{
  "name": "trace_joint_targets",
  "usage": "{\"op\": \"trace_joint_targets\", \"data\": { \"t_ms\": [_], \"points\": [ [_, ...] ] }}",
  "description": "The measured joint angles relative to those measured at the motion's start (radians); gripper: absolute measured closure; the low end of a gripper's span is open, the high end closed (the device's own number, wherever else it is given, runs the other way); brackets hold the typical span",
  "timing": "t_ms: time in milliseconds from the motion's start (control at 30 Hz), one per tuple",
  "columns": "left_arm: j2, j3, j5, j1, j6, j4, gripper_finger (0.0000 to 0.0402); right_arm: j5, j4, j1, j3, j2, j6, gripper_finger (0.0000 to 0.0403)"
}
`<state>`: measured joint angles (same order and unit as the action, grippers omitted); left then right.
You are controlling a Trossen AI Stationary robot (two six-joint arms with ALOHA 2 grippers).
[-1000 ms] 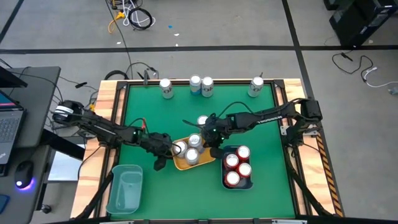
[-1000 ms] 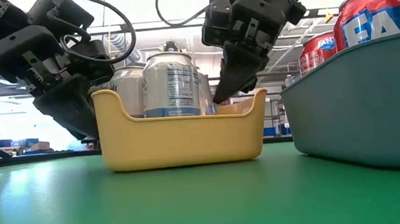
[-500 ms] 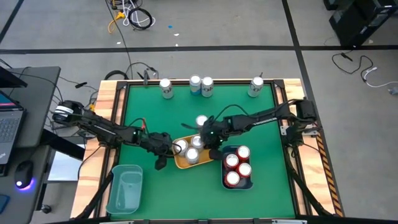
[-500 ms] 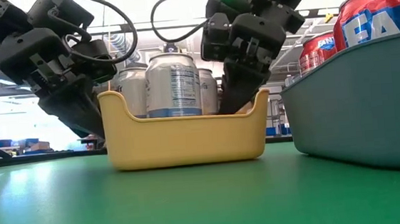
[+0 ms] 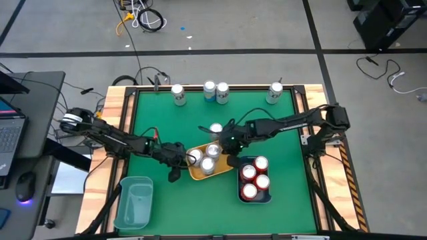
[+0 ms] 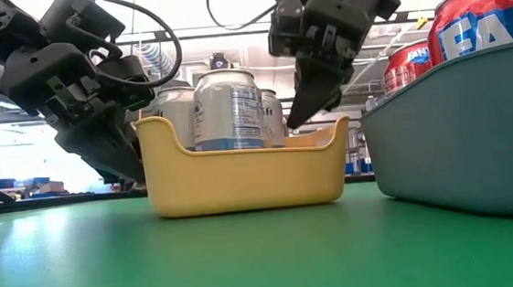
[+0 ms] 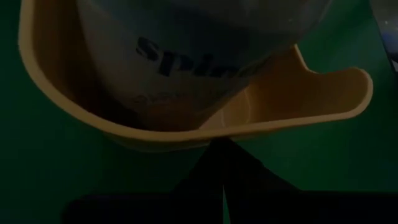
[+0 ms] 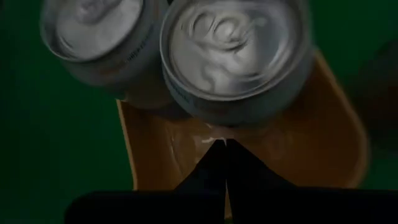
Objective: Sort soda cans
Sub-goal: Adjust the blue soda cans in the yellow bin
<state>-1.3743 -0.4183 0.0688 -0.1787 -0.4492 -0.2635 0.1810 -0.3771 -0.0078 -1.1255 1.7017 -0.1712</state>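
A yellow bin (image 5: 224, 171) (image 6: 241, 177) in the table's middle holds three silver cans (image 5: 206, 165) (image 6: 229, 109) (image 8: 233, 53). One silver can (image 5: 215, 129) stands on the table just beyond it. Several more silver cans (image 5: 209, 89) line the far edge. Four red cans (image 5: 255, 180) stand in a dark bin (image 6: 458, 146). My left gripper (image 5: 181, 160) (image 7: 217, 142) is shut at the yellow bin's left end. My right gripper (image 5: 229, 155) (image 6: 295, 122) (image 8: 222, 143) is shut and points down into the bin's right end beside a can. Whether it touches can or bin does not show. My left gripper meets the outer wall of the yellow bin's left end (image 7: 186, 140) with the tips of its shut fingers. It comes slanting down from the table's left. The bin stands flat on the table, cans upright inside.
A teal bin (image 5: 135, 202) sits near the table's near left corner. The dark bin of red cans is close to the yellow bin's right end. Wooden rails (image 5: 123, 113) frame the green mat. Open mat lies at far left and near the right edge.
The yellow bin with its cans has slid a little toward the table's right, with my left gripper following against its left end. My right gripper dipped into the bin's right end, then rose somewhat and shifted right with it. Both stayed shut.
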Motion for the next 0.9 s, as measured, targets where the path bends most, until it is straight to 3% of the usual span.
{"op": "trace_joint_targets", "data": {
  "t_ms": [267, 500, 900],
  "points": [
    [-0.001, 0.000, -0.050, 0.000, -0.001, -0.013, 0.0401, -0.011, 0.052, 0.085, 0.000, -0.003, -0.061, 0.0402],
    [-0.001, 0.000, -0.081, 0.000, -0.001, -0.034, 0.0401, -0.132, 0.126, 0.127, -0.001, 0.042, -0.104, 0.0403],
    [-0.001, 0.000, -0.149, 0.000, -0.001, -0.057, 0.0402, -0.088, 0.231, 0.125, 0.000, 0.112, -0.124, 0.0403]
  ]
}}
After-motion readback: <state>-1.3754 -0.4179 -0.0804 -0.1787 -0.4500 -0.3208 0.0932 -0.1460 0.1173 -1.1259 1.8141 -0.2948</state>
